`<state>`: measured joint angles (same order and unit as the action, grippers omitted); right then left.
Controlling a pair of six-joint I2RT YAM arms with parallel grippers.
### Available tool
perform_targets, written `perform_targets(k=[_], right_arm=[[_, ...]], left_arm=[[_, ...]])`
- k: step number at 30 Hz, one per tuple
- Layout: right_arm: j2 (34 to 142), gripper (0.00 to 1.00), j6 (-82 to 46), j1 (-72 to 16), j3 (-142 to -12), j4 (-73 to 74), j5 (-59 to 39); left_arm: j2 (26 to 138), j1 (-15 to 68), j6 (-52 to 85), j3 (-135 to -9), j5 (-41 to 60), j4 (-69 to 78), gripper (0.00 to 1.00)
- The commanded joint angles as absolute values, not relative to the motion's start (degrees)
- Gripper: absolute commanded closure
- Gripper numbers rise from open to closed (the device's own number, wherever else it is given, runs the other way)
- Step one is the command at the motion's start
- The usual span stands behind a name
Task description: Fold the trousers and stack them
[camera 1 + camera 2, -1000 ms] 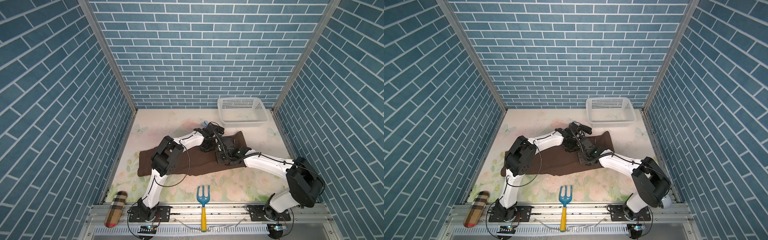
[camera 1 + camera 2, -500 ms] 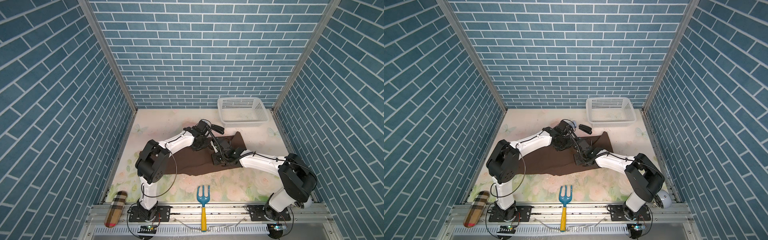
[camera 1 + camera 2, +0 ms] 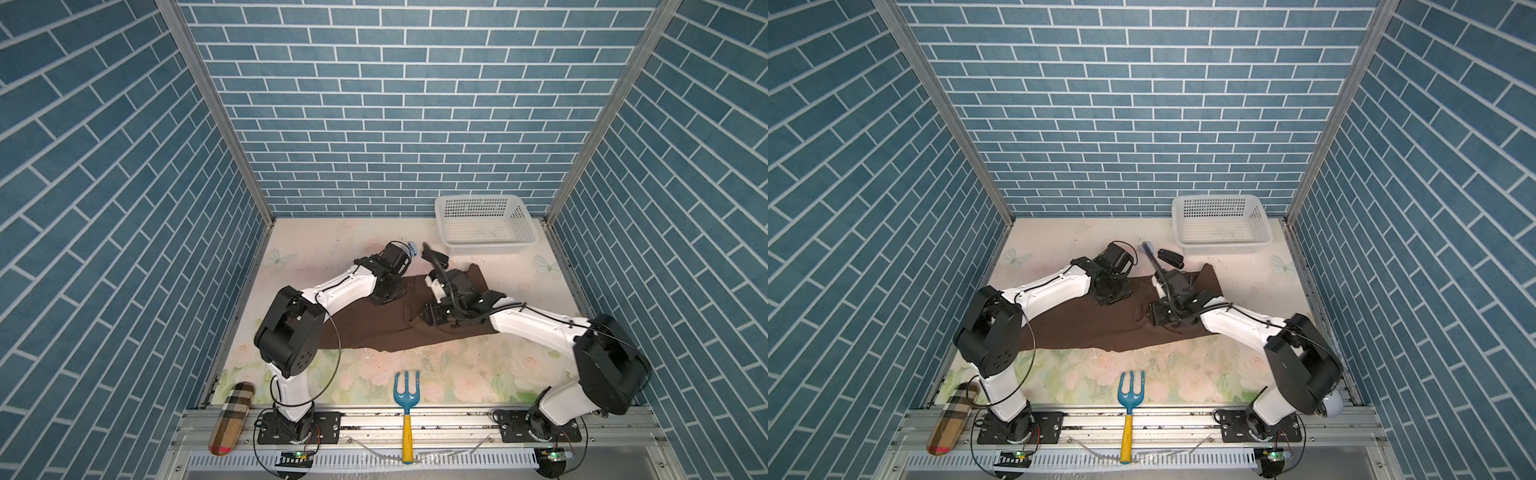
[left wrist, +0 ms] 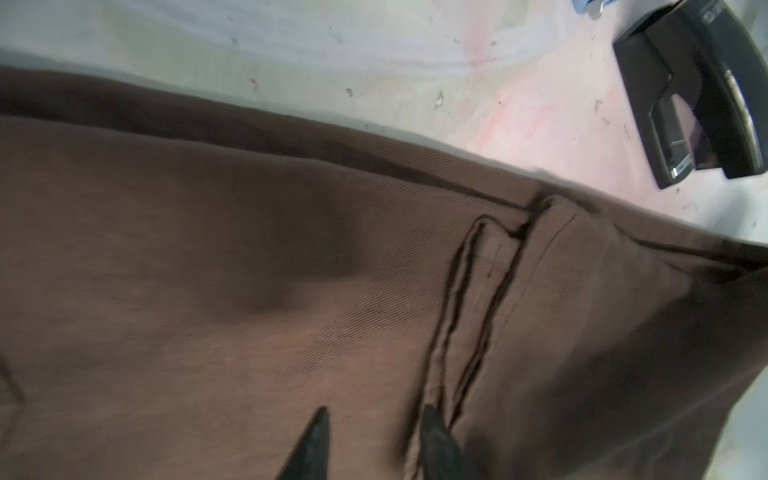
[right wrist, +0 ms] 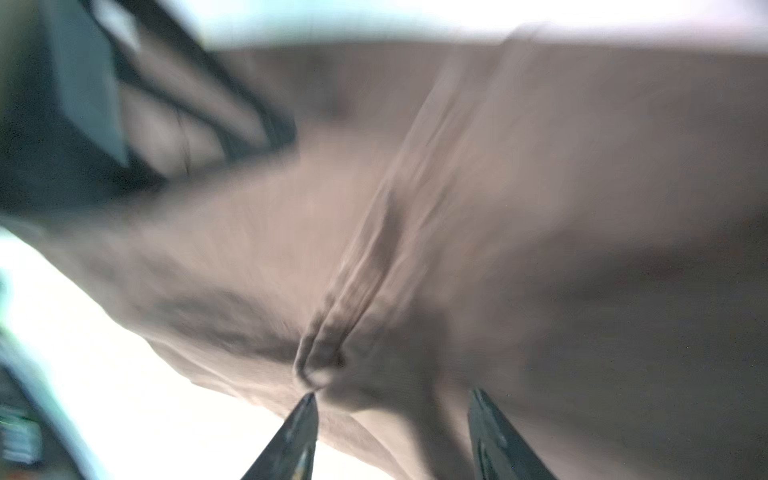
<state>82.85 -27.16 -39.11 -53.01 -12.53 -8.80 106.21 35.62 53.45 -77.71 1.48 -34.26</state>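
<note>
Farthest left: a plaid tan pouch [image 3: 230,417] is seen at 7 o'clock, lying partly on the table [image 3: 316,245] and partly on the front rail [image 3: 449,419].
Left tool [image 4: 374,440]: its black fingertips [image 4: 313,449] are held narrowly apart just above the cloth, with nothing pinched between them; a raised seam fold is met beside one tip.
Trousers [image 3: 374,328]: dark brown, spread flat across the middle of the table from 9 o'clock to 3 o'clock, beneath both tools; the trousers [image 3: 1100,328] are shown as one long band in both top views.
Hand fork [image 3: 406,399]: blue head, yellow handle, laid at 6 o'clock, clear of the cloth.
Black stapler-like object [image 3: 436,254]: set at 12 o'clock of the trousers, just off their far edge.
Right tool [image 5: 395,432]: jaws are spread wide over a puckered seam; the view is blurred, and no cloth is seen gripped.
Basket [image 3: 486,248]: white, placed at 1 o'clock in the far corner, near the trousers but not touching them.
</note>
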Motion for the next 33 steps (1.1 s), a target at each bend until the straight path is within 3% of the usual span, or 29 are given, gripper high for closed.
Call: perform_targets(k=[1,5,11,19,21,25,28,33], right_arm=[[74.17,0.41,-30.56,-29.22,-51.85,-16.97,-12.01],[68.73,0.44,-30.13,-17.35,-48.95,-22.4,-12.64],[71.81,0.5,-34.45,-2.85,-44.59,-22.7,-25.71],[78.83,0.53,-38.32,1.14,-42.77,-15.63,-33.21],[79.66,0.53,-38.62,1.14,-42.8,-15.02,-33.21],[80.95,0.53,-39.54,1.14,-42.19,-13.43,-33.23],[81.64,0.53,-39.65,1.15,-41.51,-13.03,-32.91],[82.95,0.53,-39.89,1.23,-40.74,-13.51,-31.51]], left_arm=[[109.75,37.22,49.4,-81.78,1.77,-35.05,0.52],[113.92,37.56,47.06,-84.12,2.22,-33.39,0.47],[117.32,37.53,45.02,-84.29,5.19,-26.55,0.33],[121.58,37.54,46.22,-85.08,8.76,-20.24,0.31],[122.19,37.57,46.7,-85.4,9.47,-19.03,0.38],[123.03,37.56,46.75,-86.89,9.18,-19.39,0.75],[123.04,37.49,45.78,-88.45,8.03,-21.65,0.97],[118.94,36.89,44.06,-88.44,3.89,-26.09,1.0]])
